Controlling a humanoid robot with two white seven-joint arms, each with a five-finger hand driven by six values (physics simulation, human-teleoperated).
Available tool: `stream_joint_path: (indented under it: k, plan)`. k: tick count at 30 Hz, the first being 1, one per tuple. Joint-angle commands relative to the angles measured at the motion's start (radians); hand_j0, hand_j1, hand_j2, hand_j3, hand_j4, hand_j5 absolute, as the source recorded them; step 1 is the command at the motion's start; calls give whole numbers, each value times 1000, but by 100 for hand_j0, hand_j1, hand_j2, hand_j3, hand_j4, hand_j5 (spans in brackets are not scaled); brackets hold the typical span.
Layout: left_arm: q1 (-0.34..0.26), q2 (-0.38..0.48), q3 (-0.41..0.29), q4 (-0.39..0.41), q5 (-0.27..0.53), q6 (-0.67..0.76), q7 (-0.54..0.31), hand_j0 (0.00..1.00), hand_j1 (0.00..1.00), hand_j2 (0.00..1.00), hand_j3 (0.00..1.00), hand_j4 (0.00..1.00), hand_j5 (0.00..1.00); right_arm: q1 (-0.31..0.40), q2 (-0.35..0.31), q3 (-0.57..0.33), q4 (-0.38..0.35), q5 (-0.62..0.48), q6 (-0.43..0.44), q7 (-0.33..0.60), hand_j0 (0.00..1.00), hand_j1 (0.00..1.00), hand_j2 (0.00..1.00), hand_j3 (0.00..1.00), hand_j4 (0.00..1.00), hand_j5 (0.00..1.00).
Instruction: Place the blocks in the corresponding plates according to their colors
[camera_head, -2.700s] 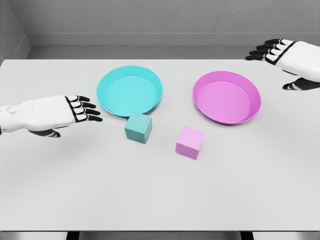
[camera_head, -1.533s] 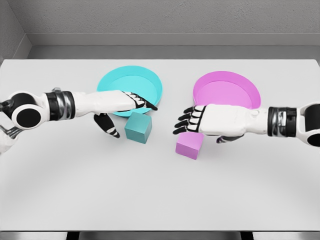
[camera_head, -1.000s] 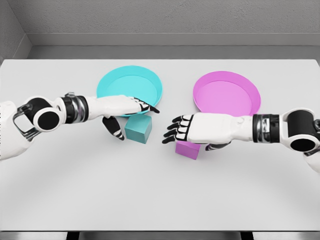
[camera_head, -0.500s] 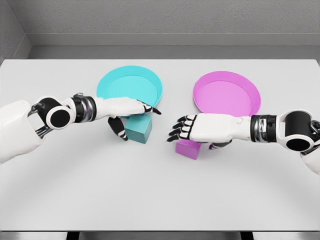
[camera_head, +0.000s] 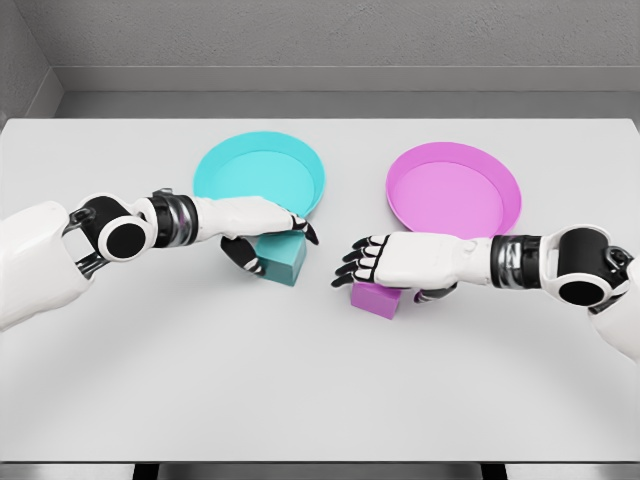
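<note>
White tabletop fills the near part of my view, bare up to the two arms that reach in across its middle.

On my right, the right hand comes in from the picture's right edge and sits directly over the pink block. Its black-tipped fingers point left and are spread apart, extending past the block's left side; the thumb appears to hang down at the block's right side. I cannot tell whether the palm touches the block's top or whether anything is gripped. Only the lower front of the block shows beneath the hand, and it rests on the table just in front of the pink plate.

On my left, the left hand lies across the top of the teal block, with fingers laid together along the far upper edge and the thumb curled down against the block's left face. It looks clamped on the block, which sits on the table.

Farther back, the teal plate lies just behind the teal block, its near rim partly covered by the left hand. The pink plate sits well apart to its right. Both plates hold nothing.
</note>
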Motion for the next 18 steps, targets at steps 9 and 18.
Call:
stream_joint_path:
  k: [9, 18]
  plan:
    - [-20, 2, 1, -11, 5, -38, -5, 47, 47, 47, 47, 47, 47, 0, 13, -1, 8, -4, 3, 0, 87, 87, 87, 87, 87, 87]
    - [-46, 23, 2, -18, 15, -136, -5, 41, 41, 41, 41, 41, 41, 0, 14, -1, 10, -7, 3, 0, 77, 77, 77, 77, 77, 77]
